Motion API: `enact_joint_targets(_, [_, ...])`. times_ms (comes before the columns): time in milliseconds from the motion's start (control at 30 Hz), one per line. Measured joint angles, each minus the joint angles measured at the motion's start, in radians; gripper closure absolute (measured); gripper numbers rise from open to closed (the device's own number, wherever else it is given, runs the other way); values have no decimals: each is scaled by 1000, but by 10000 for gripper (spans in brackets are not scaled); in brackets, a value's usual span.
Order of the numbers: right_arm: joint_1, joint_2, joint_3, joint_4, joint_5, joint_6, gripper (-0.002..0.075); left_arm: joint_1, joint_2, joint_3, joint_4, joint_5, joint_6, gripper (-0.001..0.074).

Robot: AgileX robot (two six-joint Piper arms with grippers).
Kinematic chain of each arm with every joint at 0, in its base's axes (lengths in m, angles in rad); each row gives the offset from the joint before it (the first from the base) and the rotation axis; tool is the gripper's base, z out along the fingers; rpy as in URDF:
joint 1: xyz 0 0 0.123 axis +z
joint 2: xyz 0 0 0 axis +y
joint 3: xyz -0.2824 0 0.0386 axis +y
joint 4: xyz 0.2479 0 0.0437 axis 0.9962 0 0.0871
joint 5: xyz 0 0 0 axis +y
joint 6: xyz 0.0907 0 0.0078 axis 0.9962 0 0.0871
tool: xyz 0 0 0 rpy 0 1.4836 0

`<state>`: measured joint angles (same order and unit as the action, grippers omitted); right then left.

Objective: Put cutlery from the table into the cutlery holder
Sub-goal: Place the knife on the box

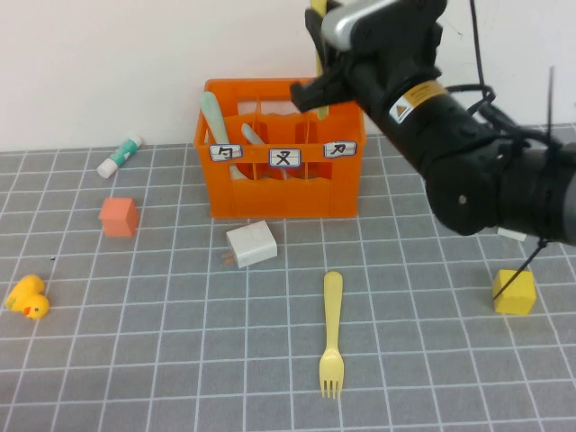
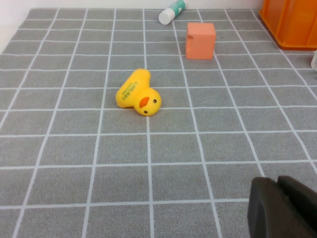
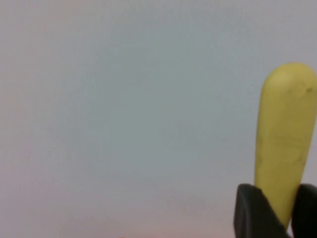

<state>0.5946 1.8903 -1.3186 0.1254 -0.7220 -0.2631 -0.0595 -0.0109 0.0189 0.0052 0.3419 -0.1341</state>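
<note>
The orange cutlery holder [image 1: 279,184] stands at the back middle of the table [image 1: 180,360]; its corner shows in the left wrist view [image 2: 292,22]. A mint-green spoon [image 1: 214,117] stands in its left compartment and a grey fork [image 1: 252,135] in the middle one. A yellow fork [image 1: 332,333] lies on the table in front, tines toward me. My right gripper [image 1: 320,94] [image 3: 280,210] is above the holder's right side, shut on the upright yellow knife [image 1: 317,18] [image 3: 287,139]. My left gripper [image 2: 277,198] is shut and empty, low over the table's left side and out of the high view.
A white block [image 1: 251,243] lies just in front of the holder. An orange-pink cube [image 1: 118,217] [image 2: 200,40], a white-and-green tube [image 1: 121,156] [image 2: 172,11] and a yellow duck [image 1: 27,297] [image 2: 138,94] are on the left. A yellow cube [image 1: 514,291] sits at the right.
</note>
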Motion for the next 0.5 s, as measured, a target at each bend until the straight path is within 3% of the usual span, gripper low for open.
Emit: enact_joint_targets(500, [0, 138, 0, 42, -129, -78, 572, 0, 0, 0, 0, 0, 0, 736])
